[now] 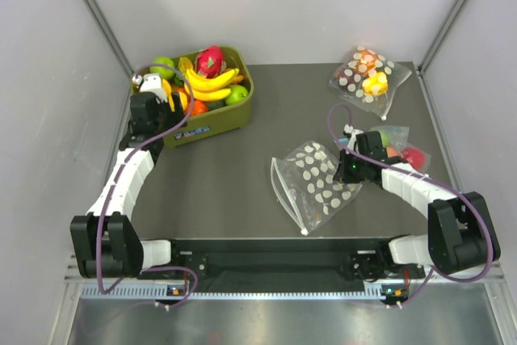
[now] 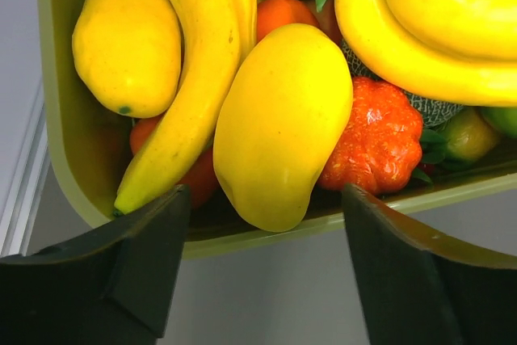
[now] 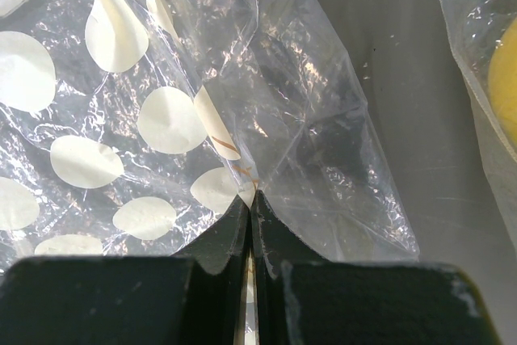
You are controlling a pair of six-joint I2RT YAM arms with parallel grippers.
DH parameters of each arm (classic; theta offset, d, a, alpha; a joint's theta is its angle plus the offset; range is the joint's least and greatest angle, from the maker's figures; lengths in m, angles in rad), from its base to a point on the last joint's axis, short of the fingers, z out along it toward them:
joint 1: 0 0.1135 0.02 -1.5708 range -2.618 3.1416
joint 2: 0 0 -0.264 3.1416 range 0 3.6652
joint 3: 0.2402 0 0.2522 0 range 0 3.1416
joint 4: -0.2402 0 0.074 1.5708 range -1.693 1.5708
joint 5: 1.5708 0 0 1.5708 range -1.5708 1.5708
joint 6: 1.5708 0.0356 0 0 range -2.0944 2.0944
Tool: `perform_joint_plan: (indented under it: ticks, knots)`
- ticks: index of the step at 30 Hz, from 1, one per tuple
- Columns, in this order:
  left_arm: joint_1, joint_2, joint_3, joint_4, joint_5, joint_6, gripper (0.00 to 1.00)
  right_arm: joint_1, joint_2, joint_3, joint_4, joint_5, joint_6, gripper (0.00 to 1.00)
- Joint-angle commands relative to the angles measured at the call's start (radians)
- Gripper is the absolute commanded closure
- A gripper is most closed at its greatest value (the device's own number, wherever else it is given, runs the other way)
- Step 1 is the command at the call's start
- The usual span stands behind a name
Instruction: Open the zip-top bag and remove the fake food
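Note:
The zip-top bag (image 1: 317,179), clear with white dots, lies flat near the table's middle front and looks empty. My right gripper (image 1: 349,169) is shut on its right edge; the right wrist view shows the fingers (image 3: 253,195) pinching the film (image 3: 145,119). The fake food sits in an olive bin (image 1: 214,123): a banana bunch (image 1: 208,82), a green apple (image 1: 237,94) and a pink dragon fruit (image 1: 210,60). My left gripper (image 1: 153,85) is open and empty at the bin's left end. Its wrist view (image 2: 265,195) shows a yellow oval fruit (image 2: 283,123), a banana (image 2: 194,86) and a lemon (image 2: 128,42).
A dotted bag with orange and yellow pieces (image 1: 367,74) lies at the back right. A plain clear bag with red fruit (image 1: 404,151) lies just behind my right gripper; its edge shows in the right wrist view (image 3: 485,62). Grey walls enclose the table.

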Motion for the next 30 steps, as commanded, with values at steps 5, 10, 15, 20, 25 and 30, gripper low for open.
perform_joint_plan:
  ticks: [5, 10, 15, 20, 25, 30]
  knots:
    - [0.007, -0.063, 0.024, 0.035, 0.017, 0.004, 0.07, -0.01, -0.017, 0.009, 0.037, -0.008, -0.018, 1.0]
    - [0.007, -0.137, 0.013, 0.048, 0.046, 0.001, 0.01, -0.01, -0.02, 0.011, 0.037, -0.009, -0.018, 1.0]
    - [0.006, -0.246, 0.019, 0.006, 0.146, -0.031, 0.01, -0.01, -0.027, 0.018, 0.047, -0.035, -0.022, 1.0]
    - [0.003, -0.351, 0.008, -0.064, 0.241, -0.074, 0.01, -0.005, -0.03, 0.035, 0.054, -0.083, -0.031, 0.91]
    - [0.003, -0.407, 0.019, -0.173, 0.276, -0.098, 0.01, 0.012, -0.069, 0.057, 0.047, -0.075, -0.038, 0.34]
    - [0.003, -0.425, 0.071, -0.267, 0.29, -0.112, 0.01, 0.013, -0.148, 0.117, -0.01, -0.022, -0.051, 0.14]
